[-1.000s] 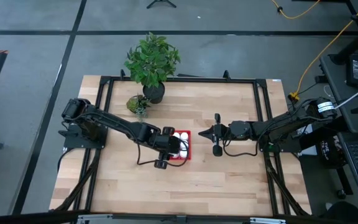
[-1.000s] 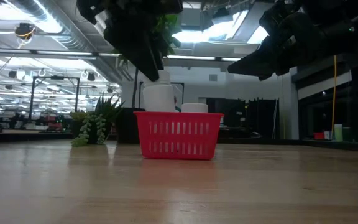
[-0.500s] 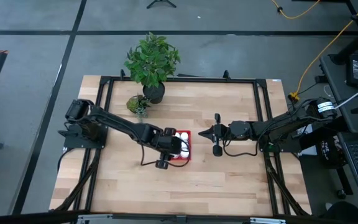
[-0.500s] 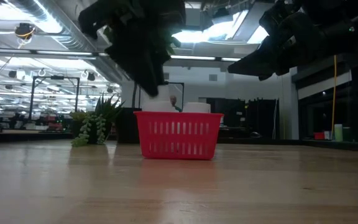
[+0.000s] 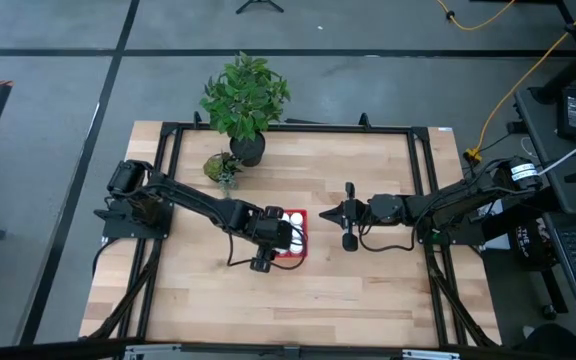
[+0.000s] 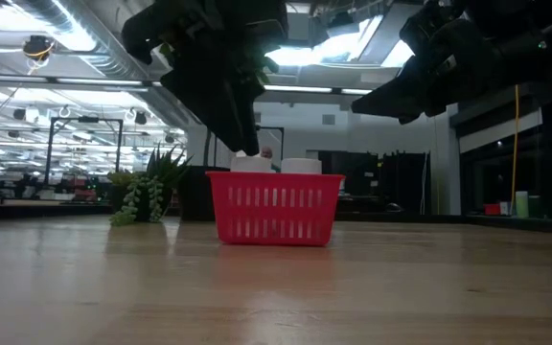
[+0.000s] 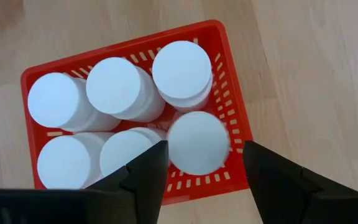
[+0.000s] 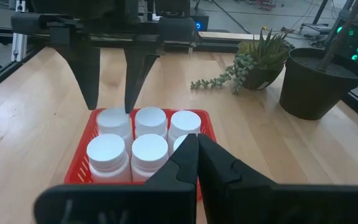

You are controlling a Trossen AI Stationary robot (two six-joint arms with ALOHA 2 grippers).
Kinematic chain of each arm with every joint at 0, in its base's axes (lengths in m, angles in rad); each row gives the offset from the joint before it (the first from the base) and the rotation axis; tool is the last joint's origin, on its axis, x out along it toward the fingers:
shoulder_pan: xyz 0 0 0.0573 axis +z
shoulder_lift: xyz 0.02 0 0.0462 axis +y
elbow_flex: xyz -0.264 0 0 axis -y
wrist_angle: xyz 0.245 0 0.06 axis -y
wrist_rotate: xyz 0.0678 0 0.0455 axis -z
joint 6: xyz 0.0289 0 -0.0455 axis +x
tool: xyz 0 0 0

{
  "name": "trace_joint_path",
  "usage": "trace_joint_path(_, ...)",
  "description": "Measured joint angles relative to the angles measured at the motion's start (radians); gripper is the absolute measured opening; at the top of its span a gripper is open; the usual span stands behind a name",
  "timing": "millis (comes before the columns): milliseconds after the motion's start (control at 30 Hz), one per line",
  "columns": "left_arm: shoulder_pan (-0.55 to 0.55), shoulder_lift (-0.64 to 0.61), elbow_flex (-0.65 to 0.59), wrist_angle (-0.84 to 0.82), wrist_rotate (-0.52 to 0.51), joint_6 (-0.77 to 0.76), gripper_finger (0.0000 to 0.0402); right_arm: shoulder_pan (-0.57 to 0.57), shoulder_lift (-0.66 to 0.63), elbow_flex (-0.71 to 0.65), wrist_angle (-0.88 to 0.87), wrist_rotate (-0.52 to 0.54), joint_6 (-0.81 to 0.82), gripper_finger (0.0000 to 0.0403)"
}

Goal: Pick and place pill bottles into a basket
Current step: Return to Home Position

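I am hovering my released left tool [image 7: 202,152] over the pill bottles [image 7: 115,87] in the basket [image 7: 232,81], judging a straight rise safest; right tool [image 8: 196,149] waiting clenched

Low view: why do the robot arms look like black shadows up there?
Low view: bright ceiling lights sit behind the left gripper and right gripper, so both show as dark shapes; left wrist view: light lands on the pill bottles, whose caps look bright white.
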Motion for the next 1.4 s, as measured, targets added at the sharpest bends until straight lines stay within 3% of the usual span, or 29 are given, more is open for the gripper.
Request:
trace_joint_path(267,0.0,-0.013,0.0,-0.011,0.008,0.017,0.0197,0.0,0.0,0.0,0.0,0.0,0.0,0.0007)
trace_joint_path(567,-0.003,-0.149,0.0,-0.061,0.035,0.024,0.0167,0.0,0.0,0.0,0.0,0.0,-0.003,0.0007)
trace_joint_path(833,-0.003,-0.307,0.001,-0.088,0.018,0.127,0.012,0.0,0.0,0.0,-0.003,0.0,-0.005,0.0007)
trace_joint_path(1033,0.007,-0.388,-0.007,-0.116,0.015,0.145,0.0058,0.0,0.0,0.0,-0.002,0.0,-0.005,0.0007)
trace_joint_path(1167,0.006,-0.465,-0.088,-0.075,0.011,0.135,0.0009,0.0,0.0,0.0,-0.002,0.0,-0.005,0.0007)
trace_joint_path(1300,0.007,-0.574,-0.227,0.009,-0.028,0.1,0.0002,0.0,0.0,0.0,-0.002,0.0,-0.006,0.0007)
trace_joint_path(1400,0.006,-0.667,-0.367,0.167,-0.027,0.115,0.0002,0.0,0.0,0.0,-0.003,0.0,-0.008,0.0007)
